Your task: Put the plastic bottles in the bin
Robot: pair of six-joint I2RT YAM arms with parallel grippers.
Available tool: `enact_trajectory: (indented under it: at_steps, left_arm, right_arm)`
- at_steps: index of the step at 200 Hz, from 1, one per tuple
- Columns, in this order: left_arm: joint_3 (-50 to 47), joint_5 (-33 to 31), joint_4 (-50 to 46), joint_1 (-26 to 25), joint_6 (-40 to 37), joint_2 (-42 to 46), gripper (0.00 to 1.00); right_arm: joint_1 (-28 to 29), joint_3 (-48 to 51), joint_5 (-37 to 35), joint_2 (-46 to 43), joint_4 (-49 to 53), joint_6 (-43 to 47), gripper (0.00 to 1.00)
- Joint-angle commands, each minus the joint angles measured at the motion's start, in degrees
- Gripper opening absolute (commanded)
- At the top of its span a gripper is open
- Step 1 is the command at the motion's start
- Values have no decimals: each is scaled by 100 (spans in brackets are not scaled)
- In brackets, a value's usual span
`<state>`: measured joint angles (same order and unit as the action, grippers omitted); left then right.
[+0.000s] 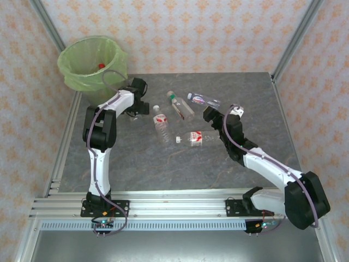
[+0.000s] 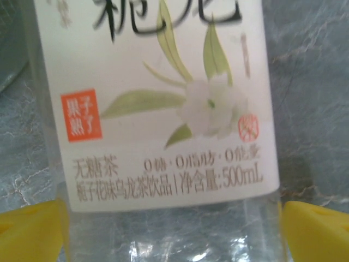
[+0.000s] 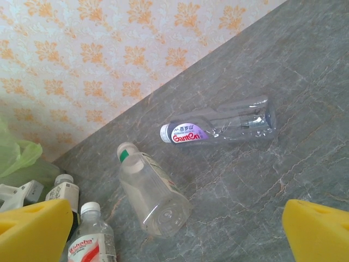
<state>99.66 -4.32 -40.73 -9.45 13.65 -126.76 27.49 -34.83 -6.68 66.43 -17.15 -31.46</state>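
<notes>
The bin (image 1: pixel 90 65), lined with a light-green bag, stands at the back left corner; a red cap (image 1: pixel 101 66) shows inside. My left gripper (image 1: pixel 138 109) is low beside it, open. Its yellow fingertips (image 2: pixel 32 232) flank a clear plastic bottle with a white flower label (image 2: pixel 163 109). Three more clear bottles lie mid-table: a green-capped one (image 1: pixel 181 105), a purple-labelled one (image 1: pixel 203 100) and a red-white labelled one (image 1: pixel 162 126). Another red-white one (image 1: pixel 195 138) lies beside my right gripper (image 1: pixel 209 117), which is open and holds nothing (image 3: pixel 174 234). Ahead of it lie the green-capped bottle (image 3: pixel 150 194) and the purple-labelled bottle (image 3: pixel 218 128).
A grey marble-patterned table (image 1: pixel 180 164) carries everything, with bare surface in front of the bottles. Aluminium frame posts (image 1: pixel 292 38) and patterned walls close in the back and sides. A fold of the green bag (image 3: pixel 16 158) shows at the left of the right wrist view.
</notes>
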Motion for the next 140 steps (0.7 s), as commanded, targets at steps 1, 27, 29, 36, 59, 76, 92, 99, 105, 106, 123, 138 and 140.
enact_trajectory:
  at_steps: [1, 27, 29, 36, 59, 76, 92, 99, 105, 106, 123, 138, 140]
  left_arm:
    - [387, 31, -319, 93, 365, -197, 100]
    - [672, 49, -426, 93, 405, -389, 99]
    - [676, 42, -427, 93, 409, -392, 99]
    - [684, 42, -406, 93, 435, -406, 97]
    - [597, 0, -333, 72, 472, -345, 87]
    - [538, -54, -308, 30, 446, -291, 80]
    - [459, -111, -299, -30, 390, -196, 74]
    - [400, -152, -274, -78, 346, -130, 72]
    - [331, -190, -238, -124, 303, -57, 70]
    - [316, -200, -232, -130, 300, -45, 70]
    - [91, -335, -93, -259, 179, 192, 69]
    - [-79, -415, -1, -343, 121, 383, 69]
    - [-102, -415, 16, -359, 114, 409, 69]
  right_arm:
    - [-49, 108, -194, -115, -17, 78, 99]
    - [-55, 117, -192, -123, -17, 100, 99]
    - [-56, 117, -189, -122, -23, 97, 99]
    - [-62, 126, -189, -123, -24, 97, 99]
    - [-63, 147, -194, -122, -34, 88, 99]
    - [-73, 152, -185, -129, -35, 82, 99]
    - [-73, 152, -161, -131, -33, 68, 99]
    - [-76, 152, -165, -141, -34, 62, 99]
    - [-75, 160, -165, -144, -34, 58, 99]
    - [-71, 160, -166, -142, -39, 55, 99]
    - [-69, 166, -167, -148, -43, 40, 99]
    - [-75, 161, -157, -147, -43, 14, 99]
    - [-72, 165, -154, -143, -43, 12, 99]
